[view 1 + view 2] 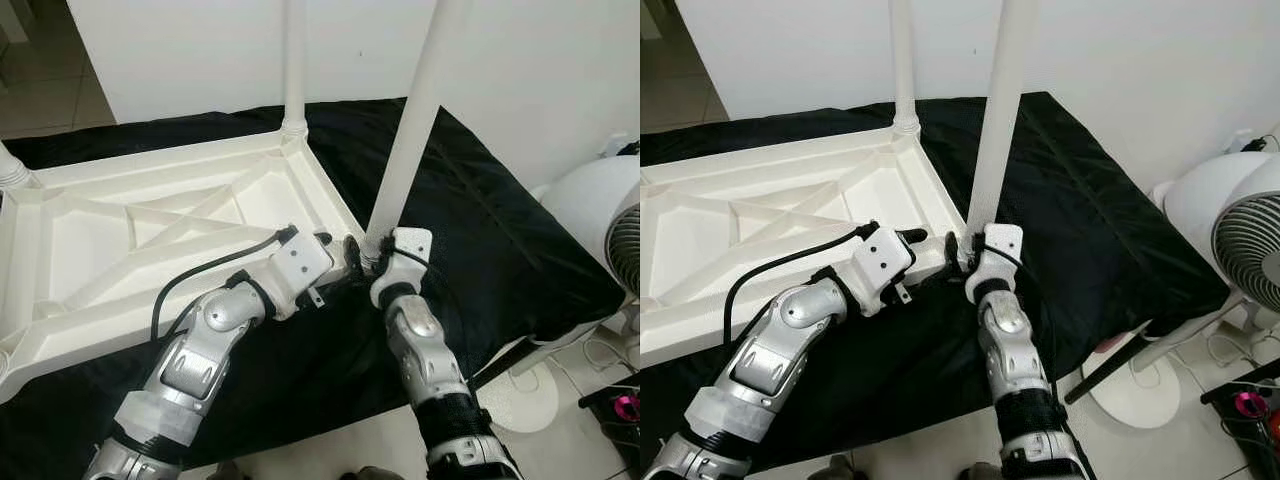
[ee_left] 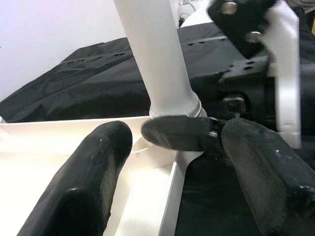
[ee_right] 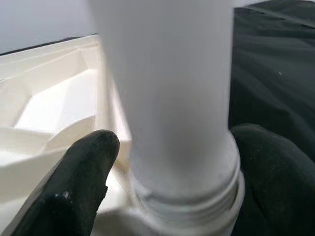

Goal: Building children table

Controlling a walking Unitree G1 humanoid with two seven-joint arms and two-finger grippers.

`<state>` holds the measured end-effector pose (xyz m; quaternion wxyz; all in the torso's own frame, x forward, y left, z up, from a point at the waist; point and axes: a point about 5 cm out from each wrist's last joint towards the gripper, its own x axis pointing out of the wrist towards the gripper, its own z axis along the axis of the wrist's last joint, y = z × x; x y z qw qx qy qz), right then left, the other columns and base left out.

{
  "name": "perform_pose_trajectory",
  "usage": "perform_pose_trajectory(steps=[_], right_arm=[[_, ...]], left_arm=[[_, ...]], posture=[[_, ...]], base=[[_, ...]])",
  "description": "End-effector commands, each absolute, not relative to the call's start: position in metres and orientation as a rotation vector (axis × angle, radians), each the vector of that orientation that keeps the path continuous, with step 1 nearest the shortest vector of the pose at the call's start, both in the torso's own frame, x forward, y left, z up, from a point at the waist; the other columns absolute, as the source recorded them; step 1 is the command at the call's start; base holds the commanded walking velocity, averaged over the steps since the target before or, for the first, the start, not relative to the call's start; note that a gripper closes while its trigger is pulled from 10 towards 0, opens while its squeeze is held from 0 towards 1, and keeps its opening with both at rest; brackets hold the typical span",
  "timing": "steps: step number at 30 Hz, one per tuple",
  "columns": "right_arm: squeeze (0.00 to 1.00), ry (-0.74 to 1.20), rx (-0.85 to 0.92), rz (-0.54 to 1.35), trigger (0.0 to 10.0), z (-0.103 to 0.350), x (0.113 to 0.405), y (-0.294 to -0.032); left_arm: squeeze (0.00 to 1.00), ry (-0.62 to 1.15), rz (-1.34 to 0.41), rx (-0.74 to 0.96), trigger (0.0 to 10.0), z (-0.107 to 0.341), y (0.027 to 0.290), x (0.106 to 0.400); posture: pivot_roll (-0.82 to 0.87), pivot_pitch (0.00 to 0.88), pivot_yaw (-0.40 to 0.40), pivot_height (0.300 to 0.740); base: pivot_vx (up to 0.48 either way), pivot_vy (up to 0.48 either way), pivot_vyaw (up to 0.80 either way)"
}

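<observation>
Seating tall white plastic leg (image 1: 410, 130) squarely in corner socket of upturned white ribbed tabletop (image 1: 150, 230): right gripper (image 3: 172, 162) fingers straddling leg base, left gripper (image 2: 167, 162) fingers spread beside it, twist advised upright.

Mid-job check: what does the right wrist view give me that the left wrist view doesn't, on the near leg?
Right wrist view alone: the leg's threaded collar at its socket, a black finger either side of it.

Left wrist view alone: the right tool seen side-on at the base of the leg, with black cloth behind.

Both: that white leg standing in the corner of the upturned tabletop.
</observation>
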<state>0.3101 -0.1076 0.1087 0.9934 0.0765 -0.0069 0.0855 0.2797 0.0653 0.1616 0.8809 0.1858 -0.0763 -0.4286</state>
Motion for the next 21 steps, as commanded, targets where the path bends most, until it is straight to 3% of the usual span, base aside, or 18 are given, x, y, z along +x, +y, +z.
perform_pose_trajectory(steps=[1,9,19,21], right_arm=[[0.0,-0.016,0.155,0.233,10.0,0.105,0.305,-0.112],[0.0,-0.056,0.017,0.425,10.0,0.108,0.312,-0.146],[0.0,-0.08,-0.041,0.524,10.0,0.125,0.33,-0.159],[0.0,-0.085,-0.096,0.594,10.0,0.139,0.346,-0.158]], left_arm=[[0.0,-0.141,-0.9,0.391,10.0,0.158,0.064,0.28],[0.0,-0.126,-0.924,0.388,10.0,0.158,0.062,0.279],[0.0,-0.129,-0.934,0.387,10.0,0.159,0.058,0.278],[0.0,-0.136,-0.936,0.383,10.0,0.16,0.055,0.276]], posture=[[-0.04,0.0,0.002,0.74],[-0.04,0.0,0.003,0.74],[-0.02,0.0,-0.011,0.74],[-0.01,0.0,-0.023,0.74]], base=[[0.0,0.0,0.0],[0.0,0.0,0.0],[0.0,0.0,0.0],[0.0,0.0,0.0]])
